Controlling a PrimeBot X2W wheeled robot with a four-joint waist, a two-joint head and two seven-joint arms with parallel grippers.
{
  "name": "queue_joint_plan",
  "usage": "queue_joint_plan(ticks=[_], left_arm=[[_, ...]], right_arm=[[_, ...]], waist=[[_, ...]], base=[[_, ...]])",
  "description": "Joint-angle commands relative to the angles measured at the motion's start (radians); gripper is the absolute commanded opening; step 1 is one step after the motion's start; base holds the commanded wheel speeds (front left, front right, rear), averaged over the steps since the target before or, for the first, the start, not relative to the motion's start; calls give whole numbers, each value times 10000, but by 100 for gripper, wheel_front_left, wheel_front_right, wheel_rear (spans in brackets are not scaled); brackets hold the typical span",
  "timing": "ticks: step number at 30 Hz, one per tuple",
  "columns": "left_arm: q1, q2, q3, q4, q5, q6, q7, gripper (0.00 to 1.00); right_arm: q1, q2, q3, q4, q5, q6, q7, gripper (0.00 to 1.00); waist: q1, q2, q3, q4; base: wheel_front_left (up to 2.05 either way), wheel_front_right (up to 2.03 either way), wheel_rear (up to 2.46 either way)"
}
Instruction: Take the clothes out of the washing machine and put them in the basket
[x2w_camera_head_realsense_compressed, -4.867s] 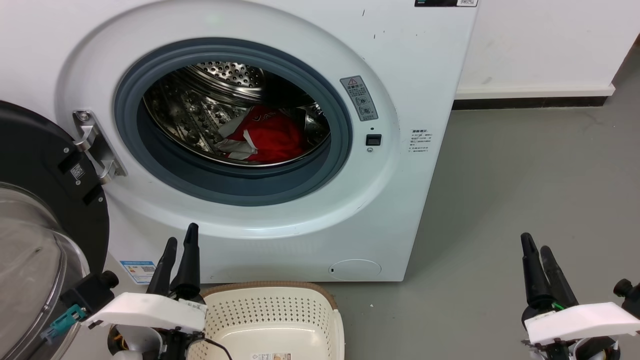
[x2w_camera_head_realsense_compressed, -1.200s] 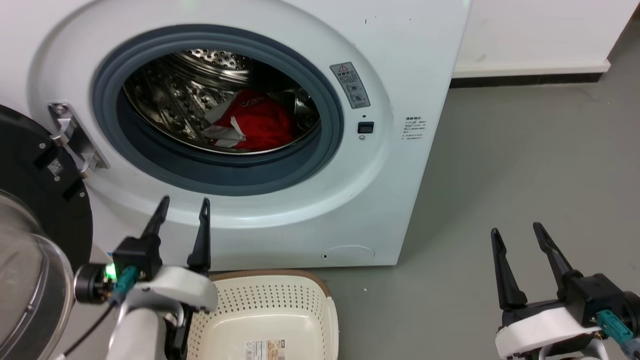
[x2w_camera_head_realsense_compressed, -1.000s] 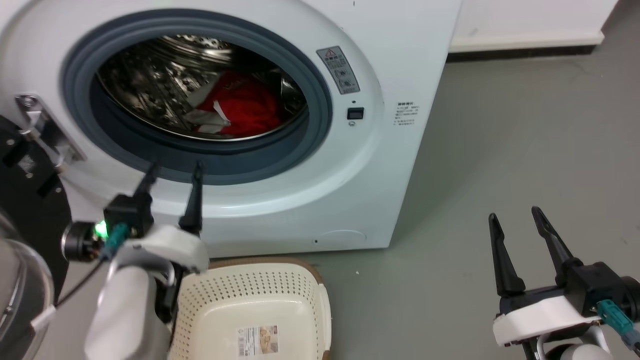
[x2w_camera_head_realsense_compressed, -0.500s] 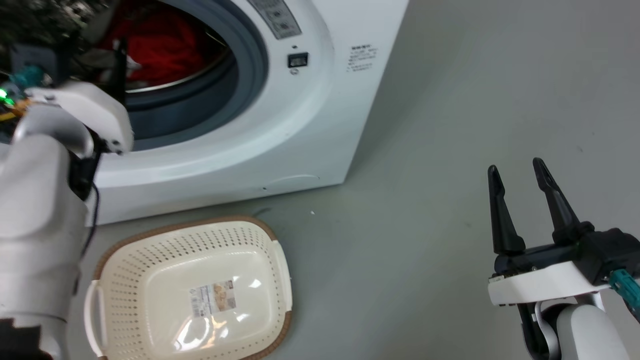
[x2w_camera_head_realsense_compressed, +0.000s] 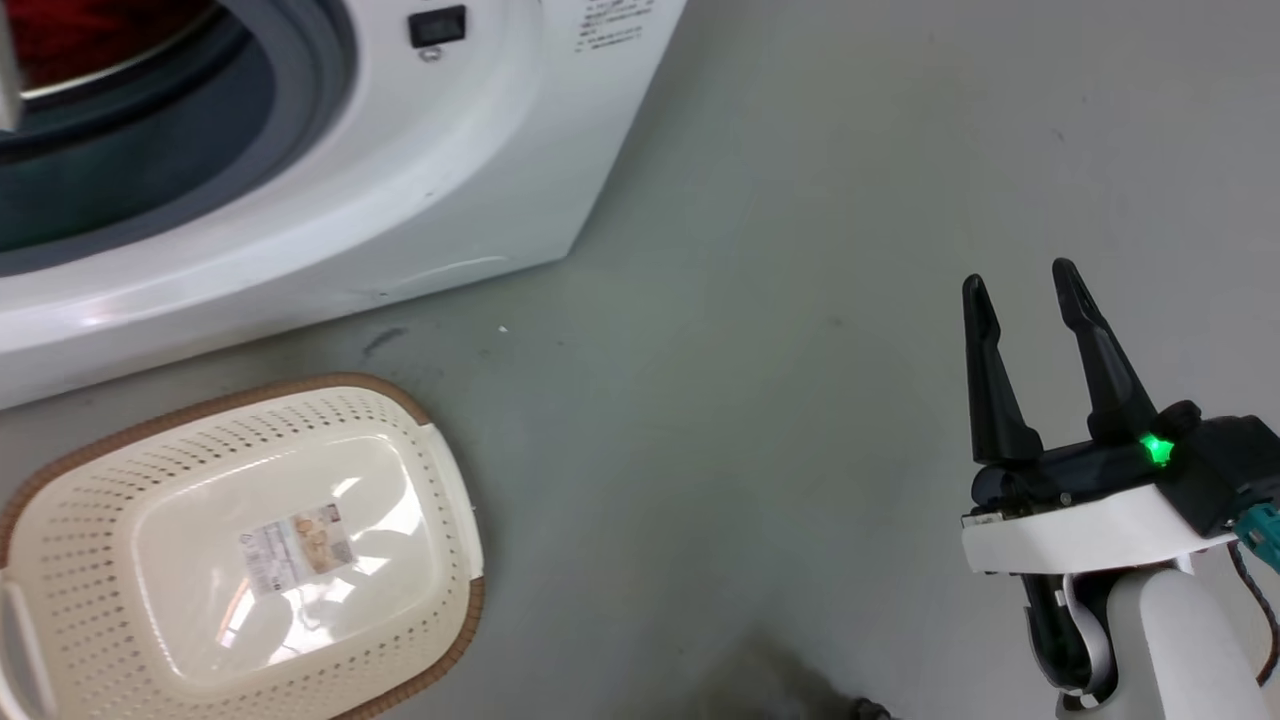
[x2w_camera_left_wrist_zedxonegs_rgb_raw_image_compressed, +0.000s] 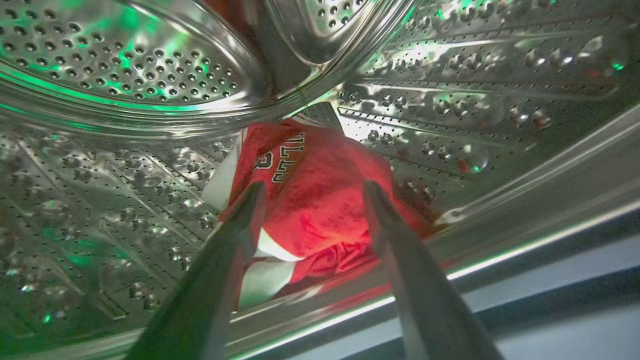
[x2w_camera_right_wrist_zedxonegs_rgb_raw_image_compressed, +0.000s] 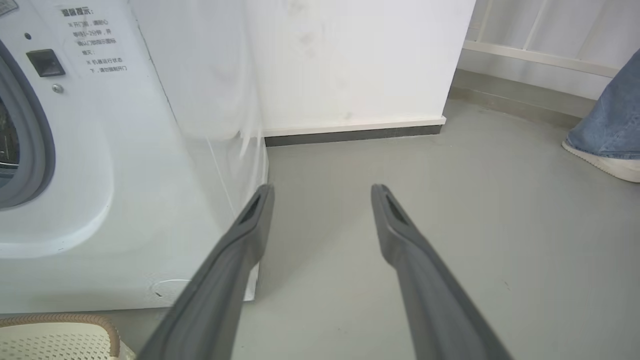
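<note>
The left gripper (x2w_camera_left_wrist_zedxonegs_rgb_raw_image_compressed: 315, 186) is inside the steel drum (x2w_camera_left_wrist_zedxonegs_rgb_raw_image_compressed: 150, 65) of the washing machine (x2w_camera_head_realsense_compressed: 400, 180), its fingers spread wide with nothing clamped between them. Just past the fingertips lie the clothes (x2w_camera_left_wrist_zedxonegs_rgb_raw_image_compressed: 320, 220), a crumpled red heap with white trim and black lettering, resting at the bottom of the drum towards its far wall. The two fingers frame the heap, one on each side; whether the tips touch the fabric cannot be told. Green light glints off the perforated steel.

In the head view the grey door ring (x2w_camera_head_realsense_compressed: 300, 90) and a sliver of red show at the far left. The basket (x2w_camera_head_realsense_compressed: 440, 480) sits upright on the grey floor (x2w_camera_head_realsense_compressed: 800, 300), just in front of the washer at the near left, with a paper label (x2w_camera_head_realsense_compressed: 295, 545) on its bottom. The right gripper (x2w_camera_head_realsense_compressed: 1020, 277) hovers above the floor at the near right, well apart from washer and basket, fingers wide and holding nothing. A green light (x2w_camera_head_realsense_compressed: 1155, 450) glows on its wrist. The right wrist view shows a white wall (x2w_camera_right_wrist_zedxonegs_rgb_raw_image_compressed: 350, 60) to the right of the machine, and farther right a person's blue trouser leg (x2w_camera_right_wrist_zedxonegs_rgb_raw_image_compressed: 607, 115) and pale shoe (x2w_camera_right_wrist_zedxonegs_rgb_raw_image_compressed: 602, 165) on the floor
</note>
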Motion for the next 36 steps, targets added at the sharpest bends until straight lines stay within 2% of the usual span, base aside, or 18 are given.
queue_joint_plan(ticks=[1,13,23,24,26,27,31,36], left_arm=[[-329,234,-79,25,-103,7,170,100],[-1738,1748,-811,177,-369,6,2315,100],[-1886,2121,-867,-131,-570,221,3769,100],[-1856,2124,-847,-138,-639,262,3923,67],[-1834,2169,-824,-331,-632,373,3988,15],[-1815,2185,-824,-426,-620,445,4013,0],[-1636,2225,-720,-770,-678,786,3822,0],[-1304,2076,-413,-1209,-851,1269,2854,0]], right_arm=[[-136,20,57,-94,78,-3,-17,100],[-227,20,438,-409,580,-3,-18,100],[-337,18,689,-406,856,-3,-18,100],[-329,18,709,-392,878,-3,-18,100],[-355,20,734,-383,894,-3,-18,100],[-374,18,740,-380,897,-3,-18,100],[-402,18,737,-353,959,-3,-19,100],[-431,18,673,-341,908,-3,-19,100]], waist=[[-2,0,485,-436],[-2,0,1539,-1110],[-2,0,2031,-1271],[-2,0,2044,-1282],[-2,0,2064,-1302],[-2,0,2070,-1315],[-2,0,2028,-1341],[-2,0,1791,-1259]], base=[[0,0,0],[0,0,0],[0,0,0],[0,0,0],[0,0,0],[0,0,0],[0,0,0],[0,0,0]])
